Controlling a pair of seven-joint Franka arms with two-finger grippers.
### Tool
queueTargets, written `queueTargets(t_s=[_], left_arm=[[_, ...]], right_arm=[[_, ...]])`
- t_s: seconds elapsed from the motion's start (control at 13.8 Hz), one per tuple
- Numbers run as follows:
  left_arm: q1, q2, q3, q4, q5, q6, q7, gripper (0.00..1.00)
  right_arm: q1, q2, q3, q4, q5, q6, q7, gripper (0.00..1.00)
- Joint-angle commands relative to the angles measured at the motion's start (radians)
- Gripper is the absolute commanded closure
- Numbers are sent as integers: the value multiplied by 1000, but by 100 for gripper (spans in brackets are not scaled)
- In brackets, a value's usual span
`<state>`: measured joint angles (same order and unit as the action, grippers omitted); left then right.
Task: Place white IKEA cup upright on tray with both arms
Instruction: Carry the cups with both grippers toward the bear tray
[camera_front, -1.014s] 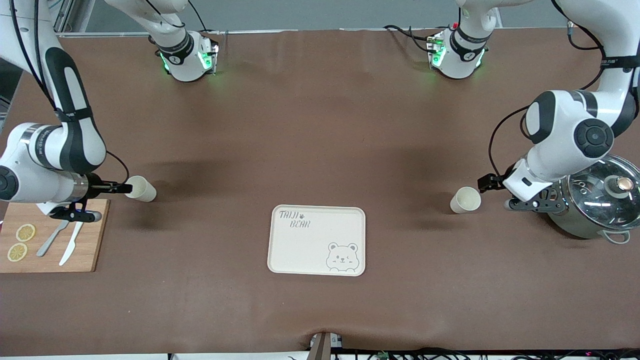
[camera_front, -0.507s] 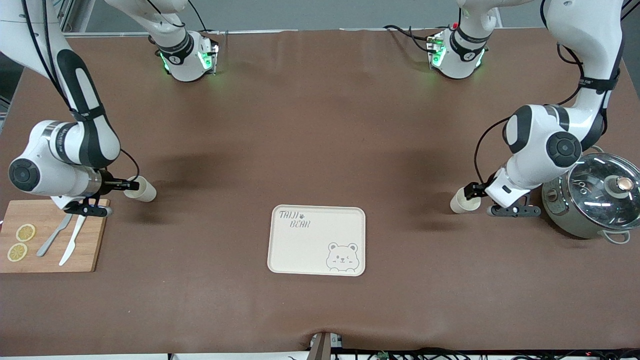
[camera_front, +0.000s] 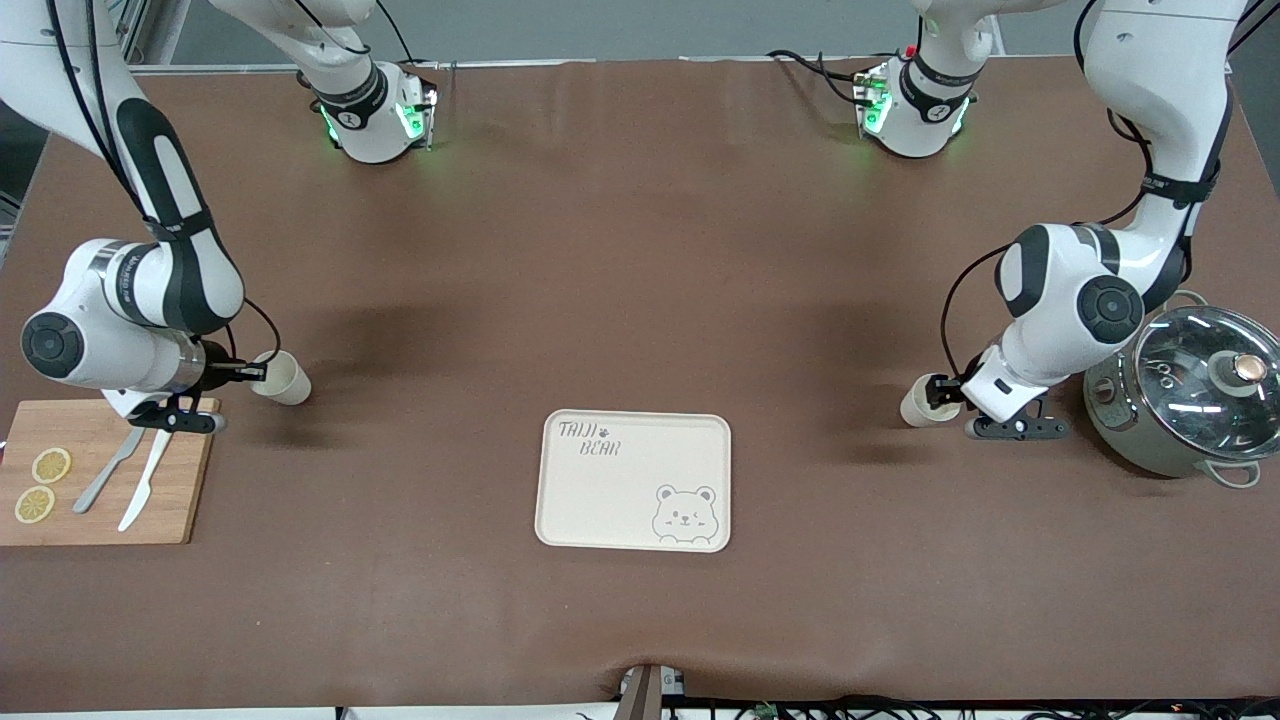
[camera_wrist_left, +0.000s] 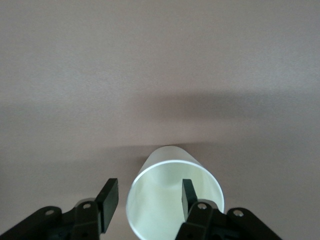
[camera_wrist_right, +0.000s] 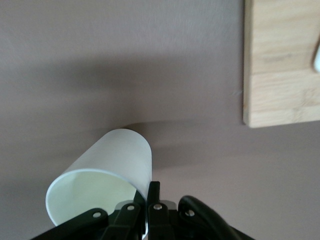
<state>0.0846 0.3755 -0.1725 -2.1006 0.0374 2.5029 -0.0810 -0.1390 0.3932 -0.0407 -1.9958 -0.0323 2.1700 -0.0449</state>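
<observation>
Two white cups are lying on their sides on the brown worktop (camera_front: 640, 250) as a pair of robot arms is reaching for them. The right pincer (camera_wrist_right: 150, 200) is standing shut on the rim wall of one cup (camera_front: 283, 378), just beside the cutting board (camera_front: 100, 470). The left pincer (camera_wrist_left: 148, 195) is standing partly open around the rim of the other cup (camera_front: 918, 404), one finger (camera_wrist_left: 188, 192) inside the mouth and one outside, not yet pressing on the wall. The tray (camera_front: 560, 500) is sitting well apart from both pincers, between them and nearer the front camera.

Doing this step well likely means closing the left pincer squarely on the wall before lifting, then tipping each cup mouth-up. The pot (camera_front: 1190, 395) is crowding the left arm's elbow, and the two knives are lying near the right pincer; the stretch of worktop toward the tray looks open.
</observation>
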Motion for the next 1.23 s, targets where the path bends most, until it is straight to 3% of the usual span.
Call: queueTargets(t_s=[0.0,0.14,0.22,0.43,0.65,0.8,1.01,1.16], left_arm=[[7,-4,-5,-55,-21,77,-5,67],[9,-4,-5,-61,-21,77,-6,93],[9,-6,-5,-64,-19,77,-19,100],[-2,-10,-7,-64,-19,70,-104,100],[-37,-33,-8,-42,-19,9,-178,100],[-68,-38,-8,3,-19,-48,-230,100],[-166,-9,-8,150,-17,-172,-405,100],[-230,69,-2,276,-8,-242,-511,100]], right_arm=[[10,-17,13,108,-5,-149,19,100],[50,10,13,207,-1,-275,80,100],[80,16,13,238,-1,-306,144,100],[139,26,15,276,14,-309,229,100],[200,29,13,308,142,-311,328,100],[263,42,15,339,163,-309,474,100],[357,81,15,399,215,-305,670,100],[407,120,15,452,276,-299,772,100]])
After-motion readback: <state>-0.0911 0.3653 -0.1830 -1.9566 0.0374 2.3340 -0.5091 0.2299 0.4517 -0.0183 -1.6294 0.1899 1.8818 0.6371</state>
